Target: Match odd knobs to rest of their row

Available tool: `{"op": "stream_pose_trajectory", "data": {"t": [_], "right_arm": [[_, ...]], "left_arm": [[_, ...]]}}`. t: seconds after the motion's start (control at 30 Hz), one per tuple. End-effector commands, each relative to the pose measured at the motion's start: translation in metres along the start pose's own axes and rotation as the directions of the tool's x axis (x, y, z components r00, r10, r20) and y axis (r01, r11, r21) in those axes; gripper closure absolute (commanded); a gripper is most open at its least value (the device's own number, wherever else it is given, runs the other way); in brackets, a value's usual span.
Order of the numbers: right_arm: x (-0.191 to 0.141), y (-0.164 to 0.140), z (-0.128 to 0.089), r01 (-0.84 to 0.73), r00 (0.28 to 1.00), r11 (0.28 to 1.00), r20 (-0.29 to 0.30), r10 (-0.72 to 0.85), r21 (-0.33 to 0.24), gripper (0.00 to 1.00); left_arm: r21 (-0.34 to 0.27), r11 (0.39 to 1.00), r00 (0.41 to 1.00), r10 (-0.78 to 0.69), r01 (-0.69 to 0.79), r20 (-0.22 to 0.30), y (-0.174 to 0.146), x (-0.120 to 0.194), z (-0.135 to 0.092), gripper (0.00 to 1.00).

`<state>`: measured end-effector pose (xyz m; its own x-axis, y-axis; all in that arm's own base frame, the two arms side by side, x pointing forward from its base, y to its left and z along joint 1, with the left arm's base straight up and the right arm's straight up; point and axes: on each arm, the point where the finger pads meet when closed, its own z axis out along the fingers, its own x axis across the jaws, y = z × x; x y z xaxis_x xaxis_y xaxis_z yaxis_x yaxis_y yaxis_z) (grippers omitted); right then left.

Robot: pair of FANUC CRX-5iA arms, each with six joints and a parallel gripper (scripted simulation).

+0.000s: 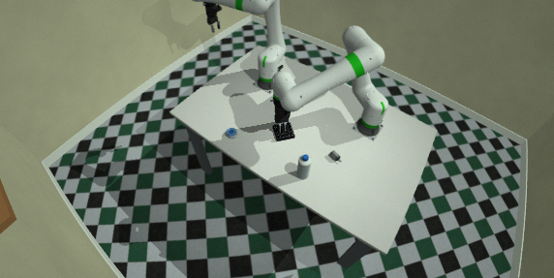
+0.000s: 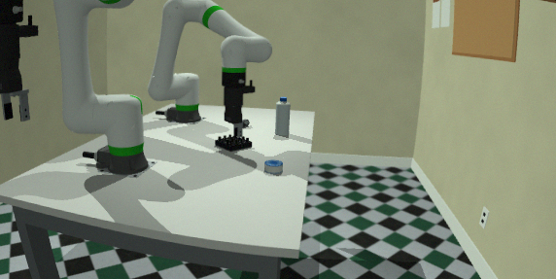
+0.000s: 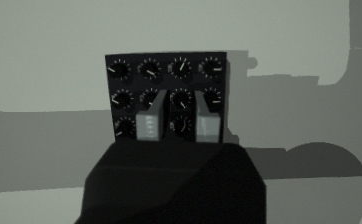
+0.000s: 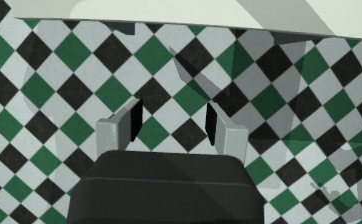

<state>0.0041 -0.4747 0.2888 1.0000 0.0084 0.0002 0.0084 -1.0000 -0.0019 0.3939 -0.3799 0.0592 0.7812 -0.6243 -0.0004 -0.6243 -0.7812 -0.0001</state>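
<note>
The black knob box lies on the table. In the left wrist view its first column points left to lower left, the second lower right, the fourth right. In the third column the top knob points up and slightly right, and the knob below points lower right; the third's pointer is unclear. My left gripper is partly open, pointing down just over the box, fingers either side of the third column. It hides the nearest knobs. My right gripper is open and empty, high beyond the table edge.
A white bottle with a blue cap stands near the table's long edge. A round blue-topped tin and a small grey object lie on either side of the box.
</note>
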Motion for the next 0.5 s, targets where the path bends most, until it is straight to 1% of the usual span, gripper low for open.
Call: {"op": "stream_pose_trajectory", "data": {"t": [0.0,0.23,0.47], "right_arm": [[-0.0001,0.0002,-0.0008,0.000,1.000,1.000,0.000,0.000,-0.002,0.00],[-0.0001,0.0002,-0.0008,0.000,1.000,1.000,0.000,0.000,-0.002,0.00],[-0.0001,0.0002,-0.0008,0.000,1.000,1.000,0.000,0.000,-0.002,0.00]], "left_arm": [[0.000,1.000,1.000,0.000,0.000,-0.002,0.0001,0.0006,0.0037,0.54],[0.000,1.000,1.000,0.000,0.000,-0.002,0.0001,0.0006,0.0103,0.54],[0.000,1.000,1.000,0.000,0.000,-0.002,0.0001,0.0006,0.0109,0.54]]}}
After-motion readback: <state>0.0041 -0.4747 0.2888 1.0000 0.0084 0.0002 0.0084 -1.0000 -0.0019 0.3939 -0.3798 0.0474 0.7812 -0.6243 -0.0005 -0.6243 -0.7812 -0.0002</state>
